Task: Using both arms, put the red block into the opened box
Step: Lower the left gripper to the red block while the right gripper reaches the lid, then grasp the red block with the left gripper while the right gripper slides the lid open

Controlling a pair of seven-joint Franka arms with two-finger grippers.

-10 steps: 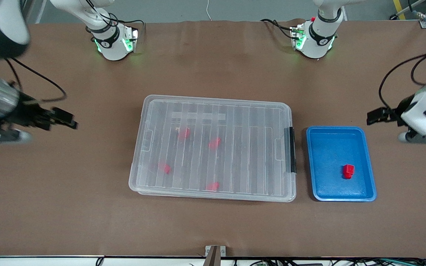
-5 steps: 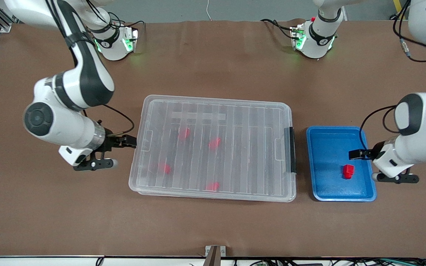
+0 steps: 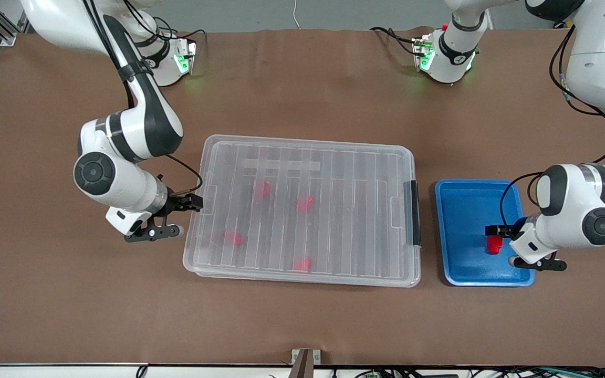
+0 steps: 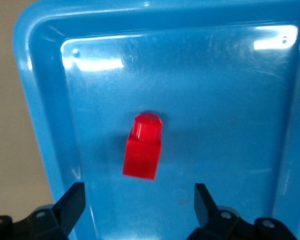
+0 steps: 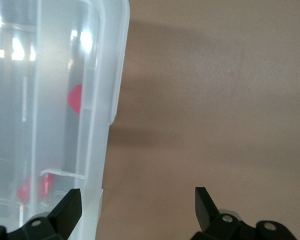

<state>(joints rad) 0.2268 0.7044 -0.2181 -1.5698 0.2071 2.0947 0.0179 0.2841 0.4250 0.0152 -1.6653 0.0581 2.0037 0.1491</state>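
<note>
Red block [image 3: 493, 244] on blue tray [image 3: 457, 210]; clear ribbed box [image 3: 302, 152], brown table [image 3: 302, 325].

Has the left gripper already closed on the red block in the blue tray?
No: in the left wrist view the left gripper is open, with the red block lying free on the blue tray ahead of its fingers.

Red block [image 3: 493, 245] beside lidded box [image 3: 302, 210].

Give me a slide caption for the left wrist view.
Open left claw poised over the red block lying in the blue tray.
</note>
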